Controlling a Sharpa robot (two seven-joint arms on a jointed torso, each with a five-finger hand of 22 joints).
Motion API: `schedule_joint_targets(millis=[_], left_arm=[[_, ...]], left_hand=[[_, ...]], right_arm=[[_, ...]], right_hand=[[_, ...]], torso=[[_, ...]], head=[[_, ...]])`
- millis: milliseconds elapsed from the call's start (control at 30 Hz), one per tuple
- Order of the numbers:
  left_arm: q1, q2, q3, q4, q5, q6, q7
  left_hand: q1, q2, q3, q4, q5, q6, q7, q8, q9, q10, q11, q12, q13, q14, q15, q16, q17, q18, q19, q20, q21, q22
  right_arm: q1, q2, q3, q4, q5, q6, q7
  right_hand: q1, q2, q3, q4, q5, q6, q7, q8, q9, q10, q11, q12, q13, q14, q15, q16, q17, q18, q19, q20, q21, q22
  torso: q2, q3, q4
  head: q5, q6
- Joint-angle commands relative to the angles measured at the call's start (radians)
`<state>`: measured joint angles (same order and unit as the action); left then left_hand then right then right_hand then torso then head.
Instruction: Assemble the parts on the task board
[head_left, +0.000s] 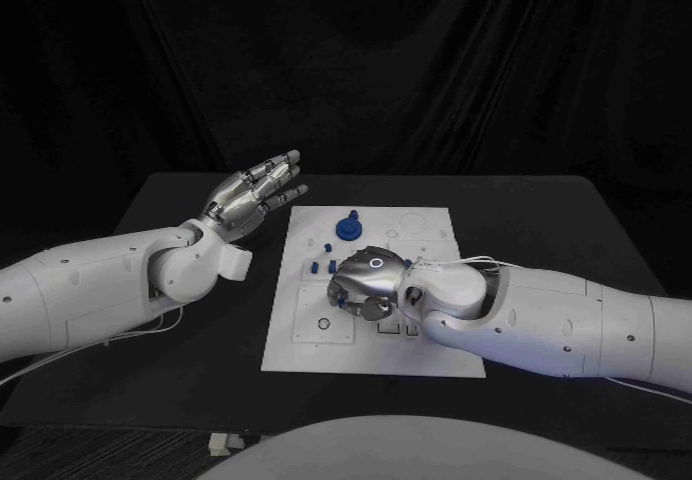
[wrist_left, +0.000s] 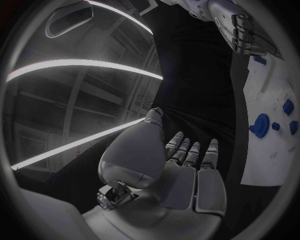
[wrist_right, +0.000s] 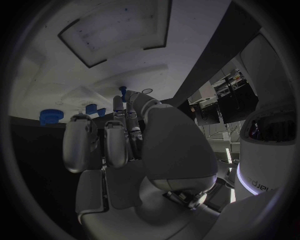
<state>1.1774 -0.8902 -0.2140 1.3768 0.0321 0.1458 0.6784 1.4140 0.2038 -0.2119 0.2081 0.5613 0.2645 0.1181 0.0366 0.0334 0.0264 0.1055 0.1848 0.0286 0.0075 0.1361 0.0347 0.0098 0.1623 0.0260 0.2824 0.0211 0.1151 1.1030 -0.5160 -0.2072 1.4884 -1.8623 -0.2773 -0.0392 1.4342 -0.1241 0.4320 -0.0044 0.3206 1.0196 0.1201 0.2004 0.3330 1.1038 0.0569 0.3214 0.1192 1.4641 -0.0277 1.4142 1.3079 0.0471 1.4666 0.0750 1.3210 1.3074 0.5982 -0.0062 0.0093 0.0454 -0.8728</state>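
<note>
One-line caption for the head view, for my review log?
Right hand lowered over the middle of the white task board near small blue parts; left hand raised, fingers spread, empty, beside the board.

Dim overall, dark bkgd; wrist views fisheye-warped at edges.

Overhead head camera, two wrist fisheyes
</note>
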Motion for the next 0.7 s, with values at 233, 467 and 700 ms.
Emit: schedule_joint_targets(millis=[233,467,700], left_arm=[[-0.003,0.004,0.001,-0.001,0.006,0.023,0.086],[-0.003,0.004,0.001,-0.001,0.006,0.026,0.084],[-0.004,0.005,0.001,-0.002,0.006,0.029,0.082]], left_hand=[[0.010,-0.001,0.002,-0.003,0.007,0.006,0.003,0.007,0.002,-0.001,0.005,0.004,-0.001,0.000,0.012,0.007,0.001,0.016,0.003,0.007,0.000,0.002],[0.011,0.001,0.004,-0.003,0.007,0.009,0.005,0.008,0.002,-0.001,0.006,0.004,-0.001,0.001,0.013,0.007,0.001,0.015,0.003,0.007,0.000,0.003],[0.012,0.002,0.005,-0.005,0.008,0.016,0.009,0.010,0.003,-0.002,0.006,0.003,-0.001,0.001,0.015,0.007,0.001,0.015,0.004,0.007,0.000,0.002]], right_arm=[[-0.003,-0.004,0.000,0.000,-0.008,0.019,-0.023],[-0.004,-0.005,0.000,-0.003,-0.008,0.034,-0.035],[-0.004,-0.004,0.000,-0.005,-0.008,0.051,-0.044]], right_hand=[[0.001,-0.006,0.001,-0.008,0.003,-0.011,0.003,-0.008,-0.003,-0.005,0.004,-0.007,-0.001,0.055,0.008,-0.001,0.021,0.008,0.017,0.007,-0.005,0.190],[-0.006,-0.009,0.003,-0.007,-0.003,-0.039,0.002,-0.029,-0.010,-0.024,0.007,-0.016,-0.003,0.052,0.010,-0.004,0.017,0.010,0.013,0.009,-0.011,0.188],[-0.029,-0.028,0.010,0.000,-0.033,-0.142,-0.040,-0.094,-0.040,-0.104,0.028,-0.053,-0.012,0.047,0.008,-0.011,0.007,0.014,0.004,0.010,-0.028,0.183]], torso=[[0.000,-0.0003,0.0001],[0.000,-0.0003,-0.0004],[0.000,-0.0001,-0.0001]], head=[[0.000,0.000],[0.001,0.000],[0.002,0.000]])
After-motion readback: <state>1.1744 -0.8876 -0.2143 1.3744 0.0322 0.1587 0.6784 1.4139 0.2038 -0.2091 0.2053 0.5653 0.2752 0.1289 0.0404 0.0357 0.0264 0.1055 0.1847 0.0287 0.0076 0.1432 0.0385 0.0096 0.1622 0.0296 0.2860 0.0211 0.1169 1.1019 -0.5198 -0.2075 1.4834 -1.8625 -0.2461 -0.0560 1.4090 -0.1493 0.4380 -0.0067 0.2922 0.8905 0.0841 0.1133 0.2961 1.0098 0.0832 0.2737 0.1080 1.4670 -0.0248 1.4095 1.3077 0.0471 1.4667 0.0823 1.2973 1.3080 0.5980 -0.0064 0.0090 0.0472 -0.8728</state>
